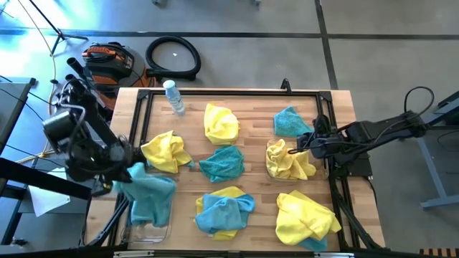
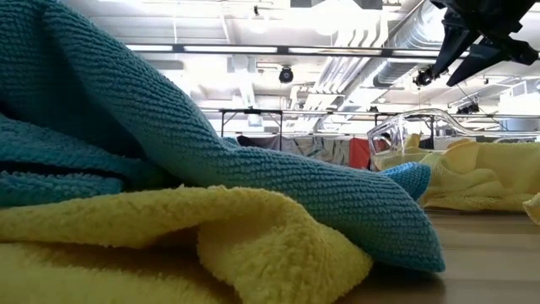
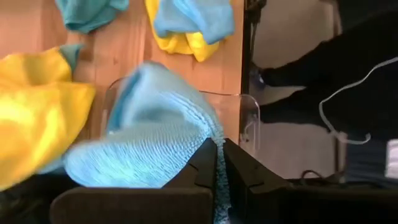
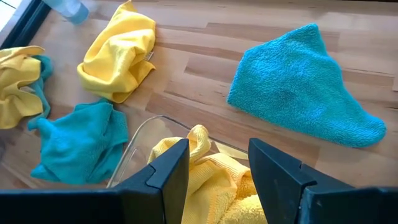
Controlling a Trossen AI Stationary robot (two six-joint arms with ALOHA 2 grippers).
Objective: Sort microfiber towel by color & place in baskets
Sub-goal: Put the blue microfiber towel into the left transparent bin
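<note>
My left gripper (image 1: 129, 175) is shut on a teal-blue towel (image 1: 152, 195) at the table's left edge, above a clear basket (image 1: 147, 231) at the near left corner. My right gripper (image 4: 219, 155) stands open just above the other clear basket (image 1: 272, 166) at the right, touching nothing. That basket holds crumpled yellow towels (image 4: 211, 180). Loose on the wood lie yellow towels (image 1: 221, 122) (image 1: 166, 150) (image 1: 305, 218), teal ones (image 1: 222, 163) (image 1: 290, 122), and a teal towel on a yellow one (image 1: 224, 213). My left gripper pinches a bunched part of the teal-blue towel (image 3: 208, 134) between its two fingers, which slant downward. The rest of the towel (image 3: 149, 124) hangs slack below the fingers over the basket's rim (image 3: 249, 112). Whether its lower end touches the basket, I cannot tell.
A clear water bottle (image 1: 173, 97) stands at the table's far left. A black frame rail (image 1: 326, 136) runs along the right side beside the right basket. In the low view a teal towel (image 2: 211, 143) over a yellow one (image 2: 194, 236) fills the foreground.
</note>
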